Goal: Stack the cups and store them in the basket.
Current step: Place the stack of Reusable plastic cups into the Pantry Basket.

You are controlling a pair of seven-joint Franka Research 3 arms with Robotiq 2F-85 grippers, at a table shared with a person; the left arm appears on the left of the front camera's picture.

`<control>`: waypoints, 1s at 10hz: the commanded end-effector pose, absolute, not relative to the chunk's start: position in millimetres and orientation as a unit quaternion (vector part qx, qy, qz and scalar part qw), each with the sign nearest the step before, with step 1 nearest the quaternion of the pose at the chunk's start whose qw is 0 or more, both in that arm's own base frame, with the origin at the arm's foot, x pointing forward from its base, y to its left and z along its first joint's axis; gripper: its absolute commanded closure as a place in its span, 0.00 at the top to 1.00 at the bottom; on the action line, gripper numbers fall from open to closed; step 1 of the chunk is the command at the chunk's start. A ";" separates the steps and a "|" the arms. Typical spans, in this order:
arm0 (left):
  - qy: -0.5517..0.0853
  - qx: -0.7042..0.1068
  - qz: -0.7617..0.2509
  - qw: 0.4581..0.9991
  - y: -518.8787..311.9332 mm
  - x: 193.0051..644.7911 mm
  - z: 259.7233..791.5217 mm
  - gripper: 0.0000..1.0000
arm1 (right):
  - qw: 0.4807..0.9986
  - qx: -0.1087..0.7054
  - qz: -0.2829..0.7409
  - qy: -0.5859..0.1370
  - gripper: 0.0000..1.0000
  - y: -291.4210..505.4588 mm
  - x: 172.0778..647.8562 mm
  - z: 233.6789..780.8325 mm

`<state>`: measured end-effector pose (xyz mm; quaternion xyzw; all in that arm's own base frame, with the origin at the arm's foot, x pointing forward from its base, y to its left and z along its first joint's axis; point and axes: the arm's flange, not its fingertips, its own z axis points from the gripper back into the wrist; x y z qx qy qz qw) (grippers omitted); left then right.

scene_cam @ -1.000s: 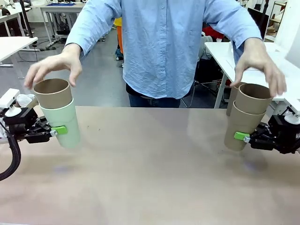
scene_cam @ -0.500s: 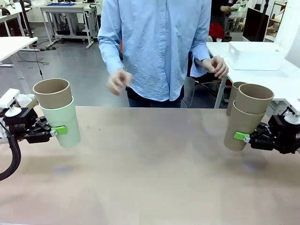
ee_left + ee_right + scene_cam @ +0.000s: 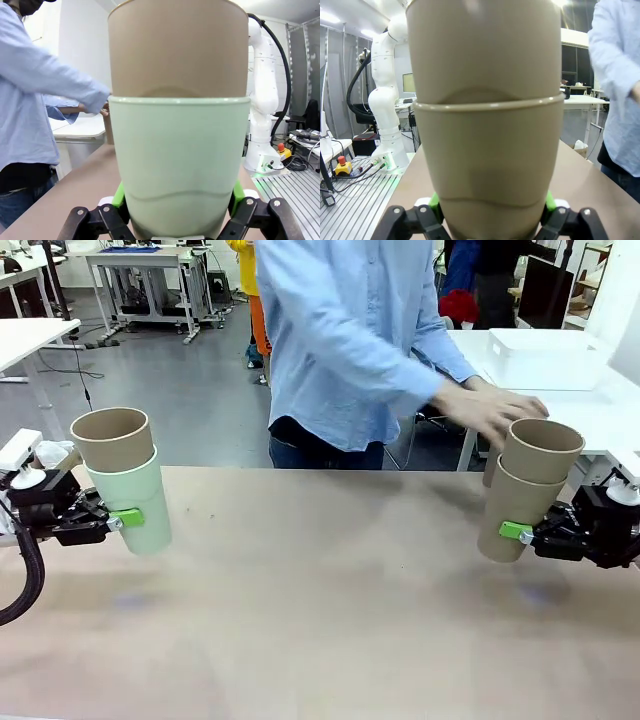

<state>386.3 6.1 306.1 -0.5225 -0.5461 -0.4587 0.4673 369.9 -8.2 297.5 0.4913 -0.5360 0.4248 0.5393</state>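
White basket behind person's hand

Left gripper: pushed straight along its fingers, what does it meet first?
The left gripper clamps the pale mint-green tapered cup. Past it the brown table looks free, then probably the right gripper's tan cup stack; depth unclear.

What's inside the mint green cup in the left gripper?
A tan cup sits nested in the mint green cup, its upper part standing above the rim. Its lower part is hidden by the green wall, and its floor can't be seen.
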 end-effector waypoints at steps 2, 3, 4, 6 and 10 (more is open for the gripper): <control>-0.552 -0.521 -0.455 0.465 5.5 386.4 308.2 0.87 | 0.537 0.488 0.428 -0.539 0.84 -8.1 370.6 301.1; -0.552 -0.521 -0.455 0.465 5.5 386.4 308.2 0.87 | 0.537 0.488 0.428 -0.539 0.84 -8.1 370.6 301.1; -0.552 -0.521 -0.455 0.465 5.5 386.4 308.2 0.87 | 0.537 0.488 0.428 -0.539 0.84 -8.1 370.6 301.1; -0.552 -0.521 -0.455 0.465 5.5 386.4 308.2 0.87 | 0.537 0.488 0.428 -0.539 0.84 -8.1 370.6 301.1; -0.552 -0.521 -0.455 0.465 5.5 386.4 308.2 0.87 | 0.537 0.488 0.428 -0.539 0.84 -8.1 370.6 301.1</control>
